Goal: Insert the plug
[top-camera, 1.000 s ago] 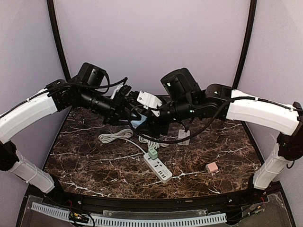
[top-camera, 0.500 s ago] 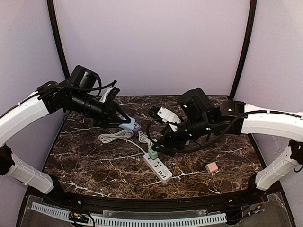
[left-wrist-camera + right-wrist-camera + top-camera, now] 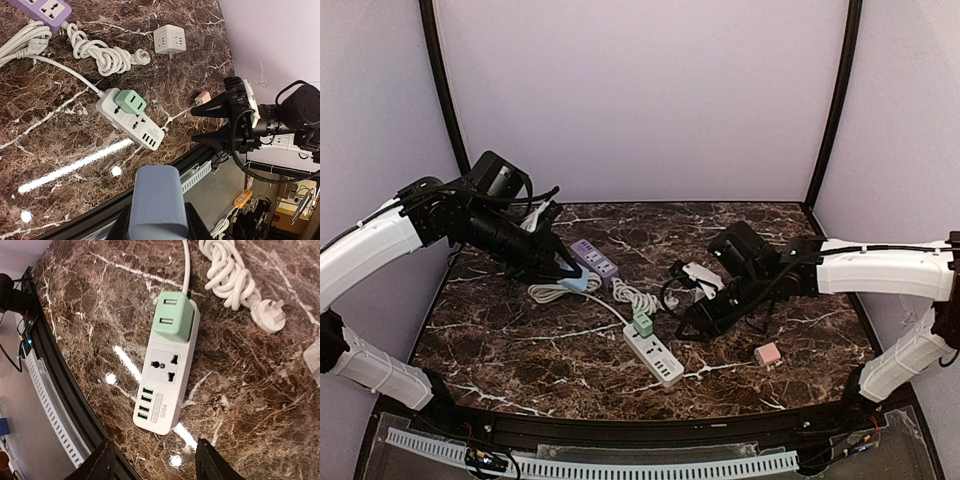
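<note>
**Top view.** The left gripper (image 3: 565, 272) is clenched on the pale blue plug (image 3: 577, 284), holding it high over the table (image 3: 500, 340) at about 9 o'clock from the middle. The purple strip (image 3: 595, 258) lies just beside the plug, at its 1 o'clock. The white strip (image 3: 655, 356) lies at the plug's 4 o'clock, with a green adapter (image 3: 643, 325) seated in its far end. The right gripper (image 3: 692, 322) hangs at 3 o'clock of that adapter, jaws parted and empty. A pink cube (image 3: 767, 353) sits at 4 o'clock of the right gripper.

**Left wrist.** The plug (image 3: 156, 200) fills the bottom edge, pinched between the dark fingers (image 3: 192, 227). At 12 o'clock of it lie the white strip (image 3: 131, 122) and green adapter (image 3: 130, 101). Further up are a coiled cord (image 3: 102, 54) and a white cube (image 3: 169, 39). The right gripper (image 3: 194, 125) shows at 3 o'clock, jaws apart.

**Right wrist.** The right gripper (image 3: 154, 445) is released, with nothing between its fingers (image 3: 97, 465). The white strip (image 3: 162, 390) lies at 12 o'clock of it, carrying the green adapter (image 3: 173, 317). The coiled cord (image 3: 227, 275) is at 1 o'clock.
</note>
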{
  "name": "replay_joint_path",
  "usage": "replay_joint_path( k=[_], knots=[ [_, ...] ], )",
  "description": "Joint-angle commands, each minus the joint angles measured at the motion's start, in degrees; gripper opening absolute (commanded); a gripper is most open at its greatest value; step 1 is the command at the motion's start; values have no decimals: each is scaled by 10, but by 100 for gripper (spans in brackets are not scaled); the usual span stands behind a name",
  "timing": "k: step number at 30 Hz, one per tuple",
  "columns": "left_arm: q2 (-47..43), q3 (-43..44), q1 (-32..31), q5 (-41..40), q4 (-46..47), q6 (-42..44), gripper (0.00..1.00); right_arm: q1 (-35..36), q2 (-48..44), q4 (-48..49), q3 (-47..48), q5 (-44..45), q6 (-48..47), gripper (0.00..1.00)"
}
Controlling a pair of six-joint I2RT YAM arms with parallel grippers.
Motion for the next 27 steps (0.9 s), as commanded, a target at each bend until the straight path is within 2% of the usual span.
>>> replay_joint_path(
  k=[1, 7, 16, 27],
  knots=[
    [-16, -9, 3, -8, -21, 8, 1, -13, 34, 15, -30, -74, 24, 52],
    [-18, -10, 2, -9, -22, 7, 1, -25, 78, 48, -50, -95, 28, 44],
    [-16, -10, 2, -7, -27, 8, 1, -29, 155, 88, -40, -126, 15, 38],
    [-14, -7, 3, -8, -32, 10, 1, -22, 193, 139, -35, -184, 15, 30]
  ],
)
